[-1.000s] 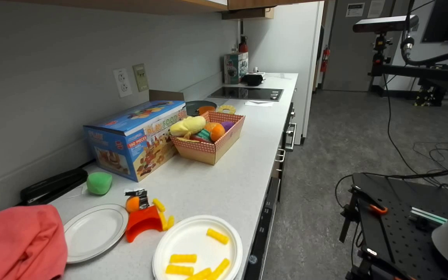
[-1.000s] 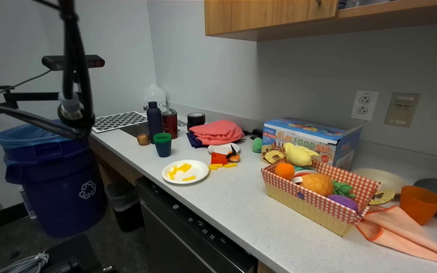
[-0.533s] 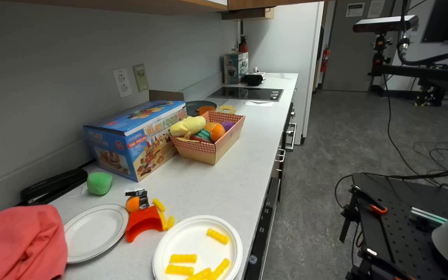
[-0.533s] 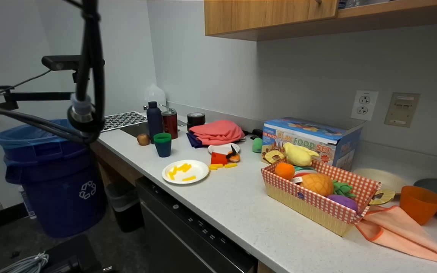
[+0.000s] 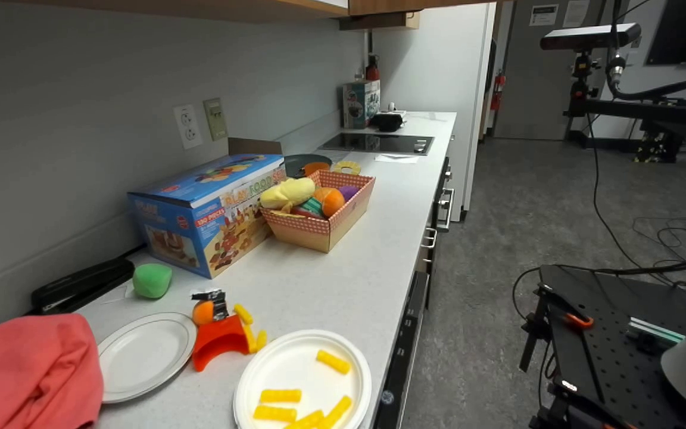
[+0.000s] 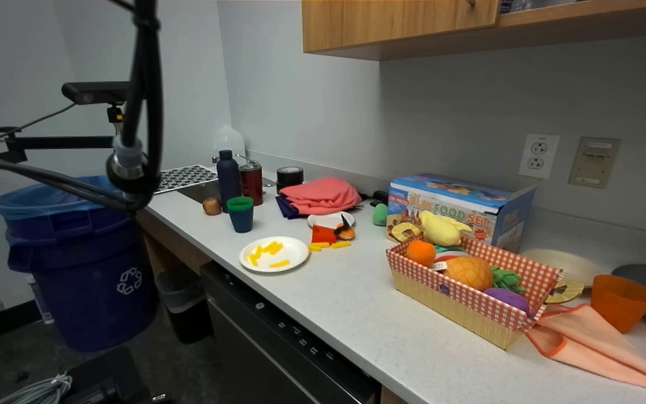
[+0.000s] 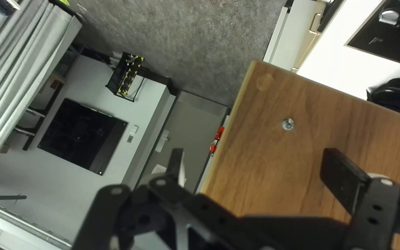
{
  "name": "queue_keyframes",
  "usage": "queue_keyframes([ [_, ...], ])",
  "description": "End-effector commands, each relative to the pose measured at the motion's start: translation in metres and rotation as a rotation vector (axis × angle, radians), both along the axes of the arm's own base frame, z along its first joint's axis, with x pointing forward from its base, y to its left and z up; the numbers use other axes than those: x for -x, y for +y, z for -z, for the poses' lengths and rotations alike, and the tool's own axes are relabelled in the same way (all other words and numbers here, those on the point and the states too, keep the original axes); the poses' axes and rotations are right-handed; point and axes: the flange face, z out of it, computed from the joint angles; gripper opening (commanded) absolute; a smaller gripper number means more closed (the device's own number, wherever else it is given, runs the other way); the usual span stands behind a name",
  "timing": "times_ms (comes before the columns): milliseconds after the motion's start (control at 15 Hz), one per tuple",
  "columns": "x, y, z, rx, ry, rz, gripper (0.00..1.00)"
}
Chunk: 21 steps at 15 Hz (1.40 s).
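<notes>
My gripper [image 7: 254, 152] shows in the wrist view with its two dark fingers [image 7: 340, 177] wide apart and nothing between them. A brown wooden cabinet panel [image 7: 290, 156] with a screw lies beyond the fingers; I cannot tell the distance. The gripper is outside both exterior views. On the counter, a white plate [image 5: 301, 372] holds several yellow sticks [image 5: 332, 361]. A red holder [image 5: 221, 341] and a plain plate [image 5: 147, 357] are beside it. A checked basket [image 6: 446, 306] holds a yellow plush toy [image 6: 442, 229], an orange [image 6: 421, 253], a pineapple [image 6: 469, 272] and a purple item [image 6: 507, 299].
Cables with a metal connector [image 6: 127, 160] hang in an exterior view. A wooden cabinet [image 6: 401, 25] overhangs the counter. A blue box [image 5: 212, 208], coral cloth [image 5: 27, 369], green cup [image 6: 240, 214] and dark bottle [image 6: 229, 180] stand there. A cooktop [image 7: 394, 34] shows in the wrist view.
In an exterior view the hanging cables and connector have shifted to the right. In another exterior view they have shifted slightly left. The things on the counter have not moved.
</notes>
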Motion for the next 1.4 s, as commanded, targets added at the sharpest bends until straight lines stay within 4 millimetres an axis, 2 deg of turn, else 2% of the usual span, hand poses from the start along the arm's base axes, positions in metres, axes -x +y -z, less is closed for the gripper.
queue_keyframes([
  [0,-0.002,-0.002,0.0,-0.008,0.0,0.002,1.0],
  [200,-0.005,-0.011,0.004,-0.031,-0.011,0.011,1.0],
  [600,-0.003,-0.053,0.007,-0.074,-0.068,0.082,1.0],
  [867,0.0,-0.072,0.005,-0.087,-0.107,0.108,1.0],
  [1067,0.001,-0.072,0.004,-0.113,-0.122,0.105,1.0],
  [1333,0.006,-0.056,-0.003,-0.178,-0.135,0.048,1.0],
])
